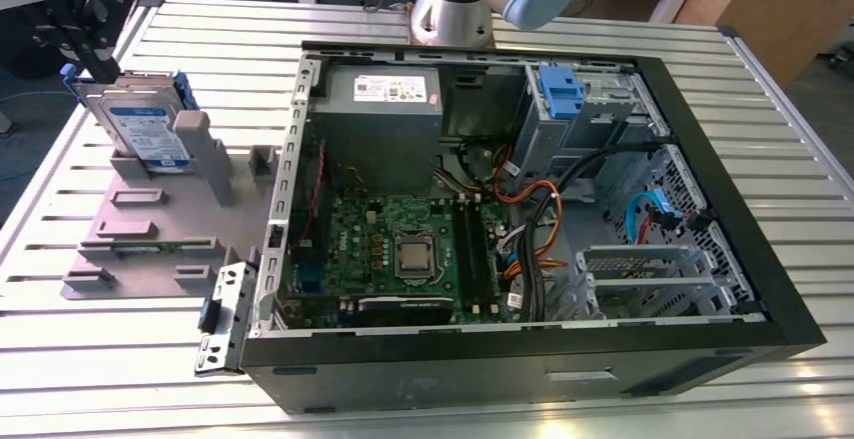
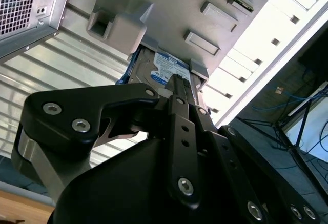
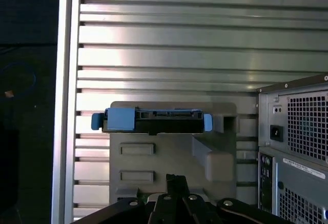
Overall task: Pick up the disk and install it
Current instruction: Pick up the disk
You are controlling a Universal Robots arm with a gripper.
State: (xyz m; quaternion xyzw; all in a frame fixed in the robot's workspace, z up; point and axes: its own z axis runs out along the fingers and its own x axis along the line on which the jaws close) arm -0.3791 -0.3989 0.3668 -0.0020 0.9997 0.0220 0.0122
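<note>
Exterior view has the disk standing on edge in the grey stand, label facing out, near the far corner of the slatted surface on the exterior view's left. The black tool hangs just above the disk's top edge, and I see no contact. It is clenched shut on nothing. The open computer case lies beside the stand, toward the exterior view's right. Both wrist views show the blue-railed disk ahead of the tool
</note>
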